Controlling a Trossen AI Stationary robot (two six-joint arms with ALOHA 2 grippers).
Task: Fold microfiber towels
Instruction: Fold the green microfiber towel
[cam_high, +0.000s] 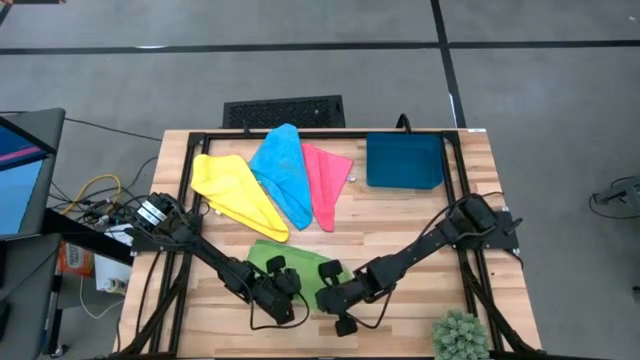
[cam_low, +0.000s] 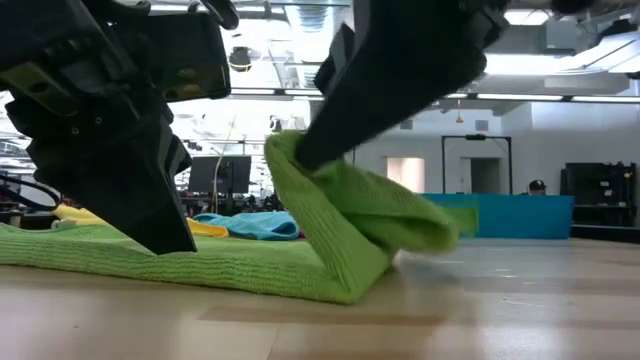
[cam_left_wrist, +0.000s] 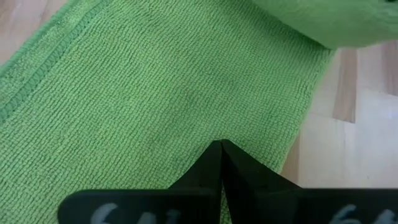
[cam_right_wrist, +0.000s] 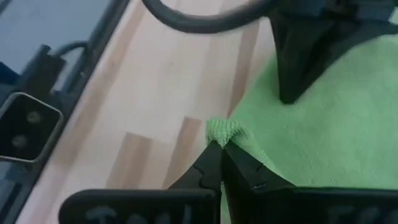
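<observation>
The green towel (cam_high: 300, 262) lies near the table's front edge, its left part flat (cam_low: 120, 255) and its right end lifted and doubled back (cam_low: 390, 215). My left gripper (cam_high: 283, 280) is shut, with its tips down on the flat part. My right gripper (cam_high: 325, 292) is shut on the raised end. The yellow towel (cam_high: 235, 195), the blue towel (cam_high: 283, 170) and the pink towel (cam_high: 325, 182) lie side by side farther back, overlapping at their edges. My left gripper presses its shut fingertips (cam_left_wrist: 221, 155) on the flat middle of the green towel (cam_left_wrist: 199, 118), slanting down from the table's left. That part lies spread on the wood. My right gripper pinches a corner of the green towel (cam_right_wrist: 225, 132) between its two fingers, slanting down from the right. The corner (cam_low: 285, 150) is held above the table, and the cloth bends back from a fold (cam_low: 350, 285) that rests on the wood. One layer or several, I cannot tell.
A dark blue tray (cam_high: 405, 160) stands at the far right. A small green plant (cam_high: 460, 338) sits at the near right corner. Black frame rails (cam_high: 466, 250) run along both sides of the table. Bare wood (cam_high: 400, 215) shows between the tray and the green towel.
</observation>
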